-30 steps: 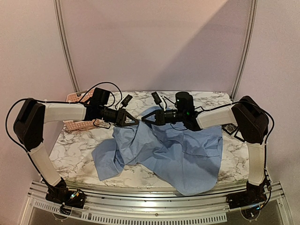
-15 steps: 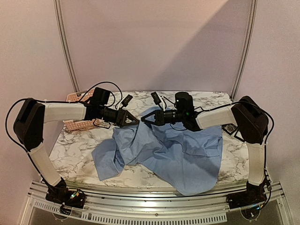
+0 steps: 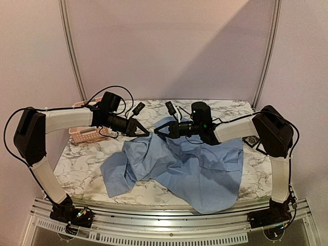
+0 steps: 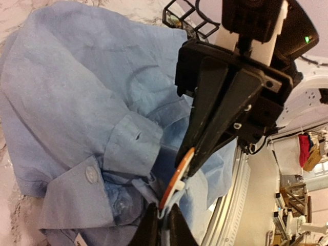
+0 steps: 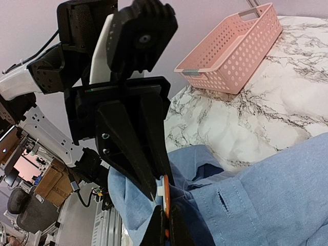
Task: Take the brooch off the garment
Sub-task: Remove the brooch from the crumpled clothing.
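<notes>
The garment, a light blue shirt, lies crumpled on the marble table, with one raised fold near the back. Both grippers meet tip to tip at that fold. The brooch is a flat orange disc with a white back piece, seen edge-on. My right gripper is shut on its rim. In the left wrist view the brooch stands between the right gripper above and my left gripper below. The left jaws are pinched on a thin strip of garment cloth at the brooch's base. From above, the left gripper and right gripper hide the brooch.
A pink plastic basket stands at the table's back left, under the left forearm; it shows again as the basket in the right wrist view. A small dark object lies at the right edge. The garment's hem hangs over the table's front edge.
The left forearm and wrist have shifted toward the back, uncovering more of the pink basket's front. Both sets of fingertips stay together at the raised fold of the shirt.
</notes>
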You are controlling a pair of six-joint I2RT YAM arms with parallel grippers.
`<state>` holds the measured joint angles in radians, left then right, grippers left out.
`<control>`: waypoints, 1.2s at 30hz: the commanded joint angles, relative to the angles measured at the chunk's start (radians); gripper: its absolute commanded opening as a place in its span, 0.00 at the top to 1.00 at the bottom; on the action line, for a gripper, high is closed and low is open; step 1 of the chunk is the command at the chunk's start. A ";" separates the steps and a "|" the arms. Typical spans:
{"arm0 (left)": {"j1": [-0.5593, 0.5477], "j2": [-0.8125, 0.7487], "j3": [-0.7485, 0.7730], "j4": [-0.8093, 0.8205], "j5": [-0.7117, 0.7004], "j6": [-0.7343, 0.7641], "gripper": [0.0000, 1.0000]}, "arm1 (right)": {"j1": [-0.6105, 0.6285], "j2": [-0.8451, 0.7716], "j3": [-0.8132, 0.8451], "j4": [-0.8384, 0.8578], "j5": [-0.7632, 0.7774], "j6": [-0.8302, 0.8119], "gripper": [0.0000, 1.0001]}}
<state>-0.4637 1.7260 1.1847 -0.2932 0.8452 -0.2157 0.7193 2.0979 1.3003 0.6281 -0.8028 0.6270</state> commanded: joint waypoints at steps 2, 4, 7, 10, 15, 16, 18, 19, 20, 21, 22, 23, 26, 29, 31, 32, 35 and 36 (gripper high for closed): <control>-0.007 -0.015 0.018 -0.043 -0.010 0.030 0.99 | 0.001 -0.026 -0.020 0.021 0.028 0.002 1.00; -0.007 -0.018 0.015 -0.034 -0.010 0.025 1.00 | 0.002 -0.026 -0.022 0.021 0.030 0.002 1.00; -0.007 -0.023 0.008 -0.019 -0.014 0.016 1.00 | 0.002 -0.027 -0.023 0.019 0.034 0.002 1.00; -0.007 -0.027 0.007 -0.015 -0.020 0.014 1.00 | 0.001 -0.030 -0.029 0.019 0.042 0.000 1.00; -0.007 -0.035 0.005 -0.015 -0.040 0.011 1.00 | 0.002 -0.047 -0.058 0.025 0.081 -0.005 1.00; -0.005 -0.037 0.004 -0.015 -0.041 0.012 1.00 | 0.002 -0.053 -0.068 0.029 0.092 -0.007 1.00; -0.003 -0.038 0.003 -0.014 -0.045 0.011 1.00 | 0.002 -0.063 -0.078 0.027 0.108 -0.006 1.00; -0.003 -0.040 0.003 -0.013 -0.047 0.010 1.00 | 0.002 -0.065 -0.082 0.027 0.115 -0.007 1.00; -0.002 -0.042 0.001 -0.010 -0.048 0.010 1.00 | 0.002 -0.069 -0.087 0.030 0.121 -0.007 1.00; -0.002 -0.043 0.001 -0.010 -0.050 0.007 1.00 | 0.002 -0.073 -0.093 0.034 0.123 -0.008 1.00; -0.002 -0.044 0.000 -0.009 -0.051 0.008 1.00 | 0.002 -0.075 -0.098 0.037 0.126 -0.007 1.00; 0.000 -0.045 0.000 -0.009 -0.052 0.008 1.00 | 0.002 -0.077 -0.100 0.037 0.127 -0.007 1.00; 0.003 -0.047 0.000 -0.008 -0.067 0.005 1.00 | 0.002 -0.079 -0.102 0.038 0.129 -0.006 1.00; 0.008 -0.051 -0.001 -0.004 -0.072 0.001 1.00 | 0.002 -0.077 -0.105 0.040 0.135 -0.003 1.00; 0.011 -0.055 -0.004 0.000 -0.074 -0.002 1.00 | 0.002 -0.078 -0.106 0.036 0.142 -0.004 1.00; 0.012 -0.055 -0.006 0.004 -0.074 -0.004 1.00 | 0.002 -0.080 -0.107 0.034 0.146 -0.005 1.00; 0.017 -0.057 -0.008 0.008 -0.075 -0.007 1.00 | 0.000 -0.079 -0.109 0.027 0.151 -0.009 1.00; 0.018 -0.058 -0.009 0.009 -0.075 -0.009 1.00 | -0.001 -0.079 -0.110 0.027 0.151 -0.009 1.00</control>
<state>-0.4709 1.7096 1.1847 -0.2890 0.8001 -0.2092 0.7326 2.0491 1.2163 0.6807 -0.6876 0.6270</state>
